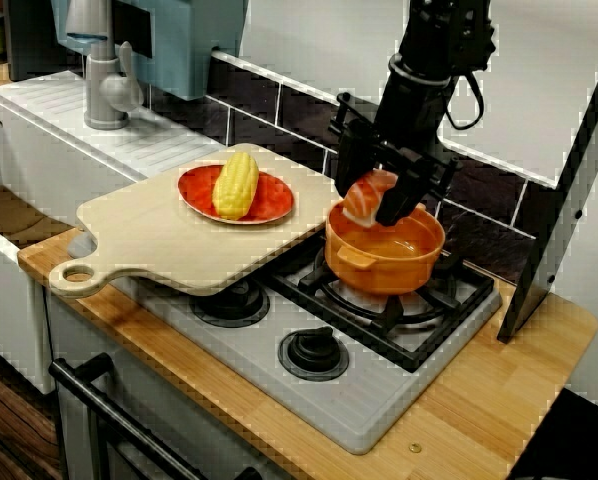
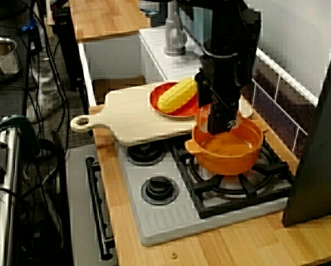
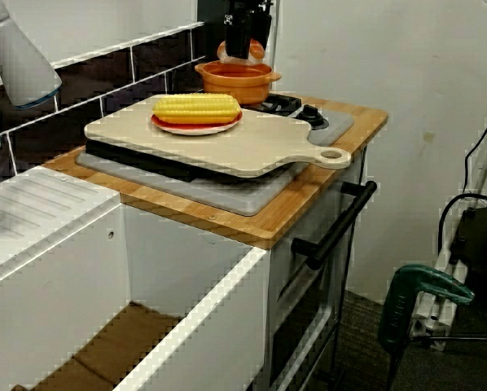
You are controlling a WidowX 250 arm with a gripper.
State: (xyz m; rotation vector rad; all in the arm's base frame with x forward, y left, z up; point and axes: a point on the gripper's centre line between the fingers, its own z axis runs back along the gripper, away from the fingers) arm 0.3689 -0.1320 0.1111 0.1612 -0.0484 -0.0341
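We see glossy plastic-looking salmon piece (image 1: 367, 197), glossy orange pot (image 1: 384, 265), matt pale wood cutting board (image 1: 159, 235), smooth plastic corn (image 1: 235, 184), matt grey hob (image 1: 379, 405), grained wood counter (image 1: 499, 400)

behind your stove runs a dark glossy tiled backsplash (image 1: 269, 105) with white grout, and above it a plain white wall (image 1: 319, 40). the light wooden tabletop (image 1: 499, 400) adjoins a white ridged sink unit (image 1: 149, 140) with a grey tap (image 1: 104, 95). you'll see loose black cables (image 2: 41, 66) over the dark floor (image 3: 357, 342).
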